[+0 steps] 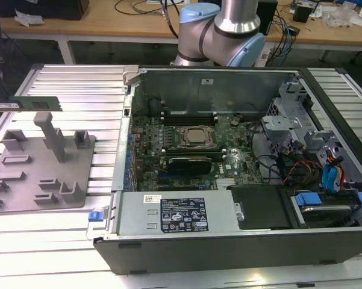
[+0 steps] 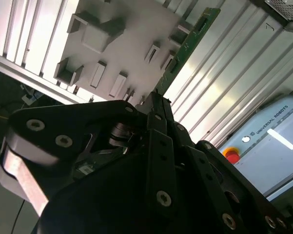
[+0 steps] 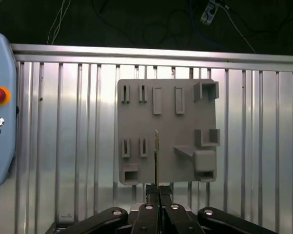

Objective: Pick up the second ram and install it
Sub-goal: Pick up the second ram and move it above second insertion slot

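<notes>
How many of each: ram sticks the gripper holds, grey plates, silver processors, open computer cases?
second ram, held by the gripper: 1
grey fixture plate: 1
silver processor: 1
open computer case: 1
Total: 4

The arm point(image 1: 236, 18) is made of round, barrel-like joints, with a bare silver tube above grey housings capped in pale blue. The gripper point(image 3: 157, 186) point(image 2: 153, 99) is matt black in both wrist views. Flat link bars spread from its broad, rounded body, each pinned with round silver screws. Its fingers point(image 3: 150, 195) are slim, straight black bars, and the second wrist view shows small screw holes along them.
</notes>
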Robot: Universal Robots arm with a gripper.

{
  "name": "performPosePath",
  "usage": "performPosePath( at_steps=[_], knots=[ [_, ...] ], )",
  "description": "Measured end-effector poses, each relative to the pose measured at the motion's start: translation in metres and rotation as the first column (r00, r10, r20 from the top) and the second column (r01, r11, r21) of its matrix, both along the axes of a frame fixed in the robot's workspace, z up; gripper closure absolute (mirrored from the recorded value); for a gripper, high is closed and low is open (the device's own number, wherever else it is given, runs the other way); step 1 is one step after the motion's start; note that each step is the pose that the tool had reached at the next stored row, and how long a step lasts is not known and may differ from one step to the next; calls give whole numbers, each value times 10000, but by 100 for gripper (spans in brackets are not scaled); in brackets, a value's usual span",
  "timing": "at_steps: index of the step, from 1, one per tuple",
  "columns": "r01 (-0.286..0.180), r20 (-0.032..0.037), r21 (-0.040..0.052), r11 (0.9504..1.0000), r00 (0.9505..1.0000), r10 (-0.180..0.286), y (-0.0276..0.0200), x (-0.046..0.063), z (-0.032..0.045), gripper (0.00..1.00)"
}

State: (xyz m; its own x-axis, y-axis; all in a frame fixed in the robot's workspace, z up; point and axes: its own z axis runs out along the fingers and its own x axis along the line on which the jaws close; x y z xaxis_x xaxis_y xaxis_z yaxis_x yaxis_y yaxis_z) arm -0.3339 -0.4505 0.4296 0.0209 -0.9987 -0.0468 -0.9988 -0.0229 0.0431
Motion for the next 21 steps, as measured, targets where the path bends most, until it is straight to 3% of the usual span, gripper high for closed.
performPosePath(
  at_steps=[4, 11, 13, 18, 19, 21],
  knots=[
    [0, 0, 1, 10000, 10000, 0, 0, 161, 0, 91],
    [0, 1, 1, 10000, 10000, 0, 0, 350, -1, 91],
    [-1, 0, 1, 10000, 10000, 1, 0, 544, 0, 91],
    [0, -1, 0, 10000, 10000, 0, 0, 713, 0, 91],
    [0, 0, 1, 10000, 10000, 0, 0, 788, 0, 91],
    [-1, 0, 1, 10000, 10000, 1, 0, 820, 0, 91]
  ],
)
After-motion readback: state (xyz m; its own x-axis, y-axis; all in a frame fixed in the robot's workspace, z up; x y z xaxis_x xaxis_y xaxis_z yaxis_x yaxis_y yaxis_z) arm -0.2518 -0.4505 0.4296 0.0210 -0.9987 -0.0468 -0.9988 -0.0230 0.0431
